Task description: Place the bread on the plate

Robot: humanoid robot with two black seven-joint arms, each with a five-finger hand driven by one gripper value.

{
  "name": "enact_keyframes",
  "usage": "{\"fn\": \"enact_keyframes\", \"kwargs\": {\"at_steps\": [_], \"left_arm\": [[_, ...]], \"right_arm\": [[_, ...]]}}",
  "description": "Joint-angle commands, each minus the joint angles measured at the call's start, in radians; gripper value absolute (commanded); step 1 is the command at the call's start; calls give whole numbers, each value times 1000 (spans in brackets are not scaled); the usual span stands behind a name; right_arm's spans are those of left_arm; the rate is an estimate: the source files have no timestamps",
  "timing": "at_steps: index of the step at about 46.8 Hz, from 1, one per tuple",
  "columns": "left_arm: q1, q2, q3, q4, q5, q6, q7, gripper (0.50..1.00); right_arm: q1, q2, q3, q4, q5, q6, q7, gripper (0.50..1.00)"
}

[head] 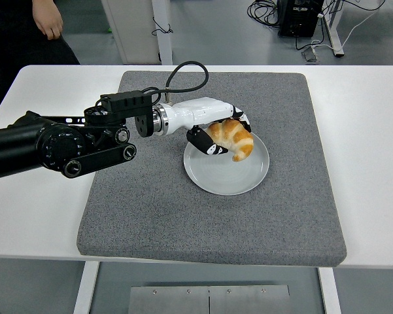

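Golden-brown bread (233,138) — curved, crusty

1. The left hand (216,134) and the bread (233,138) fill the far-left part of the plate (242,180).
2. The plate's near half looks bare.
3. The grey mat (183,216) around it lies open on all sides.

White table (373,131) carries grey mat (150,209).

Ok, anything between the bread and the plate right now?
No. In the head view the bread, gripped by the left hand, sits over the plate with nothing between; contact can't be judged.
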Motion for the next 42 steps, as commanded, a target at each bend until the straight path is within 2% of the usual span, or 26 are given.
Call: {"fn": "enact_keyframes", "kwargs": {"at_steps": [1, 22, 33, 42], "left_arm": [[11, -8, 0, 14, 0, 0, -2, 625], [54, -35, 0, 43, 58, 15, -3, 625], [81, -55, 2, 76, 156, 86, -2, 625], [88, -55, 2, 83, 164, 101, -2, 625]], "right_arm": [[0, 0, 0, -1, 0, 0, 0, 1000], [0, 0, 0, -1, 0, 0, 0, 1000], [0, 0, 0, 1, 0, 0, 0, 1000], [0, 0, 0, 1, 0, 0, 0, 1000]]}}
